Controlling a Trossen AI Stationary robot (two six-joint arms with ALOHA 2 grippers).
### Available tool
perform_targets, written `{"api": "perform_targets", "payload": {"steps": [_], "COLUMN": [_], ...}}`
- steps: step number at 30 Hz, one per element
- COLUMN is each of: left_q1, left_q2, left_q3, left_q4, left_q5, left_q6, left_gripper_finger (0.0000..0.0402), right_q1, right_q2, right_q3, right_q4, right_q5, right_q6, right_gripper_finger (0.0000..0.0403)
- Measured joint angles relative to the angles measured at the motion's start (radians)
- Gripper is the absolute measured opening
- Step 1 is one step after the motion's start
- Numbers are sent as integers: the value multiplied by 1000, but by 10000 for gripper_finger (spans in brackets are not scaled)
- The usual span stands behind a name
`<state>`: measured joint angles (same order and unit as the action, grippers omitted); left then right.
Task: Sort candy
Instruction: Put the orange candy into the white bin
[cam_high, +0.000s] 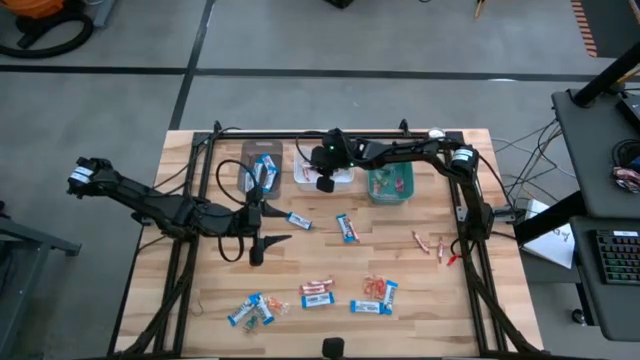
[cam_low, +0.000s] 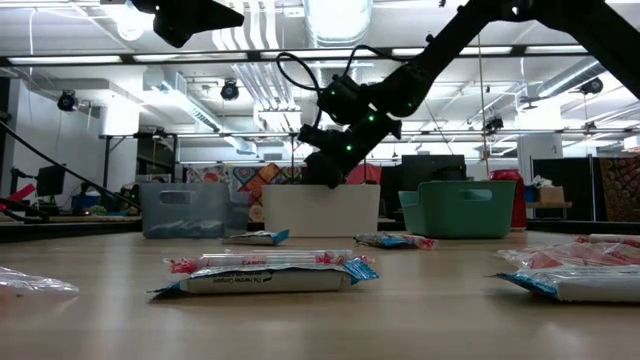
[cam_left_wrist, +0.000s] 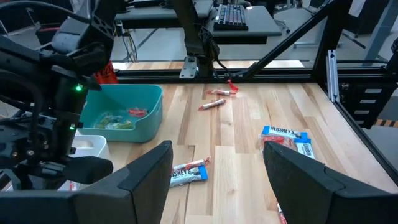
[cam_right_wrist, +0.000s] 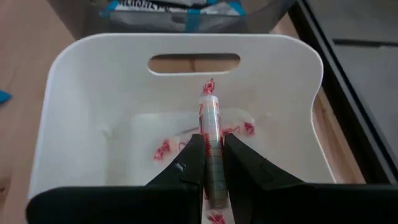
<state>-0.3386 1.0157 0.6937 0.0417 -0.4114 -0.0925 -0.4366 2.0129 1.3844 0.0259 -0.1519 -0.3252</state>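
Three bins stand along the far edge: grey (cam_high: 260, 165), white (cam_high: 325, 178) and teal (cam_high: 390, 183). My right gripper (cam_right_wrist: 211, 163) hovers over the white bin (cam_right_wrist: 93, 124), shut on a red-and-white candy bar (cam_right_wrist: 210, 109). Red-and-white wrappers (cam_right_wrist: 163, 149) lie on that bin's floor. My left gripper (cam_high: 268, 243) waits open above the table's left middle, with nothing between its fingers (cam_left_wrist: 149, 180). Loose candy lies flat on the table: blue-and-white bars (cam_high: 299, 221) (cam_high: 347, 228), red-and-white bars (cam_high: 317, 294) and small orange-red pieces (cam_high: 432, 245). My right gripper pinches the red-and-white bar between its two fingers (cam_right_wrist: 193, 158). The bar lies along the fingers, and its free end (cam_right_wrist: 209, 87) sticks out past the tips. The fingers slant downward into the white bin's opening. The bar is clear of the bin's floor and walls.
More candy lies near the front edge (cam_high: 250, 310) (cam_high: 372, 305). The grey bin holds blue-and-white bars (cam_high: 264, 166), and the teal bin (cam_left_wrist: 124, 115) holds small pieces. A black frame (cam_high: 470, 215) borders the table. A few candies lie between the bins and the front candy.
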Motion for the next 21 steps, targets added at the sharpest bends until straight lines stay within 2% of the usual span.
{"api": "perform_targets", "payload": {"steps": [4, 12, 15, 21], "left_q1": [0, 0, 0, 0], "left_q2": [0, 0, 0, 0], "left_q3": [0, 0, 0, 0], "left_q4": [0, 0, 0, 0], "left_q5": [0, 0, 0, 0], "left_q6": [0, 3, 3, 0], "left_gripper_finger": [235, 235, 235, 235], "right_q1": [0, -2, -2, -2], "right_q2": [0, 0, 0, 0], "right_q3": [-29, -31, -31, -31], "right_q4": [71, 68, 69, 69], "right_q5": [-5, -5, -5, -4], "right_q6": [-9, -16, -16, -3], "right_gripper_finger": [34, 39, 59, 124]}}
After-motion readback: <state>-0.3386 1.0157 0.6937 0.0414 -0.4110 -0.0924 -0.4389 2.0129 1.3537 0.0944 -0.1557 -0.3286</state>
